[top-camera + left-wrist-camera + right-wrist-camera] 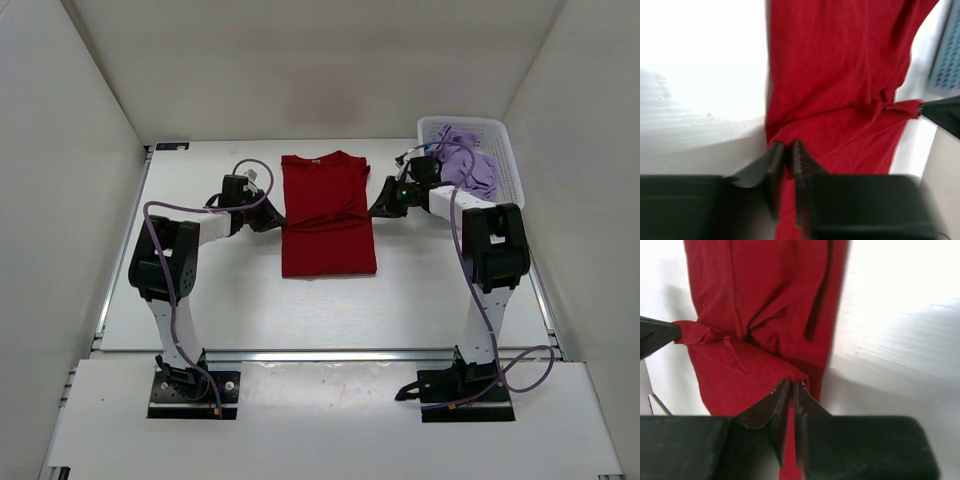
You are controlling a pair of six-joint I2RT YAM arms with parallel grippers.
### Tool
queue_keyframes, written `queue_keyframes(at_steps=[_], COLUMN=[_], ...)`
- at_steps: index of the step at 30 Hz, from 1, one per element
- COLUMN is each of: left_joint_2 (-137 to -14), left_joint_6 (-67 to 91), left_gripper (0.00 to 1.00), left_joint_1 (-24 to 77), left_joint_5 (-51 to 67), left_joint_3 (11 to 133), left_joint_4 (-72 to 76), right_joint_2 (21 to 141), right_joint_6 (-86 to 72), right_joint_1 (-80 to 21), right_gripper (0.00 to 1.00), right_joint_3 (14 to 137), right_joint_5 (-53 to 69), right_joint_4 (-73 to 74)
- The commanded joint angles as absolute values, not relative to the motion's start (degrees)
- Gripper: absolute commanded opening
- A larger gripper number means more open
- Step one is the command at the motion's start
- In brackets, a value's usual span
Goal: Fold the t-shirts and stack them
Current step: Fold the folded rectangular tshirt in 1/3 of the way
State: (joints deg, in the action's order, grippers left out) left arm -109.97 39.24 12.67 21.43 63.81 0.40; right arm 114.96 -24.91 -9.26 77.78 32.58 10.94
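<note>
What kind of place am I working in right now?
Probably a lab test cell: a white table boxed in by plain white walls, a left arm and right arm bolted at its near edge, and a red shirt laid between them.

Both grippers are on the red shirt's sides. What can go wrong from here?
1. The left gripper and right gripper each pinch only a thin edge of the red t-shirt; it could slip out on a lift.
2. The cloth is bunched into wrinkles between the two grips, so the fold may come out crooked.
3. The right gripper is close to the basket holding the lavender t-shirt; a swing might nudge it.
</note>
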Motion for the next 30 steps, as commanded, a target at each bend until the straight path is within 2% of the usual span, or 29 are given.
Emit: queue_keyframes(at_steps=[1, 4, 5, 6, 7, 9, 13, 19, 30], left_joint_2=[-108.1, -102.7, -94.0, -91.8, -90.8, -88.3, -90.2, -94.3, -90.4], left_joint_6=[41.4, 44.1, 42.6, 42.4, 42.8, 43.9, 45.8, 46.1, 45.9], left_gripper=[0.27, 0.5, 0.43, 0.41, 0.37, 0.35, 0.3, 0.28, 0.29], left_joint_1=[11.0, 9.8, 11.5, 13.7, 14.4, 19.0, 25.6, 25.7, 24.3], left_joint_5=[23.5, 25.1, 22.2, 21.8, 21.3, 20.0, 19.2, 20.0, 21.4], left_joint_3=[65.6, 61.3, 57.9, 55.7, 54.2, 47.1, 39.8, 34.8, 27.4], left_joint_4=[7.5, 13.2, 12.9, 12.6, 14.0, 17.6, 22.5, 24.6, 26.8], right_joint_2=[114.6, 110.0, 100.7, 97.9, 97.0, 95.5, 100.2, 110.9, 128.8], right_joint_6=[-22.9, -22.3, -22.4, -22.8, -22.8, -23.6, -21.5, -19.5, -24.5], right_joint_1=[-9.5, -9.8, -11.8, -13.2, -14.0, -17.2, -23.9, -28.0, -22.9], right_gripper=[0.09, 0.22, 0.3, 0.32, 0.27, 0.01, 0.0, 0.0, 0.0], right_joint_3=[81.8, 81.2, 74.5, 70.9, 69.2, 64.5, 64.9, 77.3, 94.4], right_joint_5=[31.9, 27.4, 20.9, 19.2, 18.5, 20.7, 21.9, 23.6, 29.0], right_joint_4=[11.2, 12.2, 10.3, 8.6, 7.5, 2.8, 2.2, 6.1, 7.3])
